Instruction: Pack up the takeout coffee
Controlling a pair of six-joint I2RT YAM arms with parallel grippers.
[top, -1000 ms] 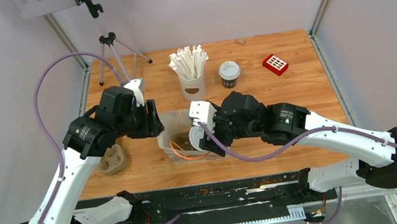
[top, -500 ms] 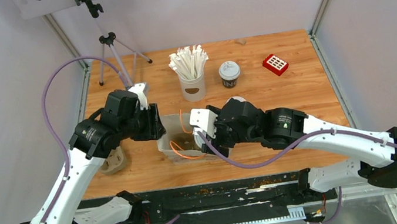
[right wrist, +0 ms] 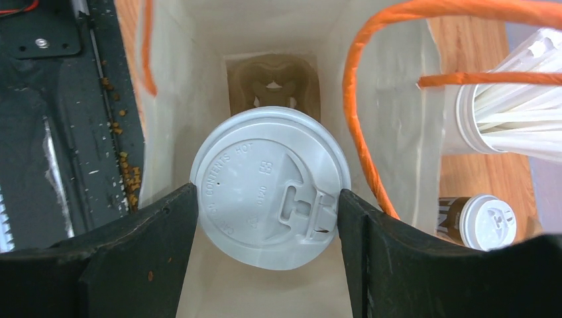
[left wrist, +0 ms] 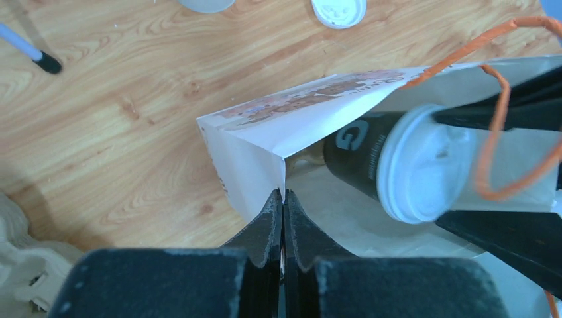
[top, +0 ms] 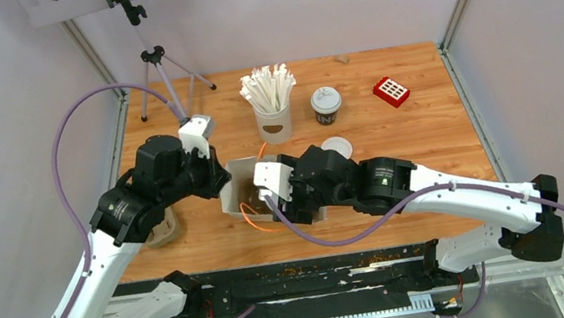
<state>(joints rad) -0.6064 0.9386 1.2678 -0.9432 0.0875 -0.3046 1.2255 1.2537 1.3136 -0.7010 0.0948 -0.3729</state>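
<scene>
One takeout coffee, dark brown with a white lid, hangs inside the open white paper bag with my right gripper shut on it just under the lid. In the left wrist view the same cup tilts into the bag. My left gripper is shut on the bag's near corner edge, holding the mouth open. The second takeout coffee stands upright at the back of the table, also seen as a small cup past the bag.
A beige pulp carrier lies at the bag's bottom; another sits by my left arm. A white cup of wrapped sticks, a loose white lid, a red block and a tripod stand behind. Orange handles hang beside the cup.
My left gripper has shut on the bag's edge. The right gripper has lowered the cup slightly inside the bag, uncovering the loose lid on the table.
</scene>
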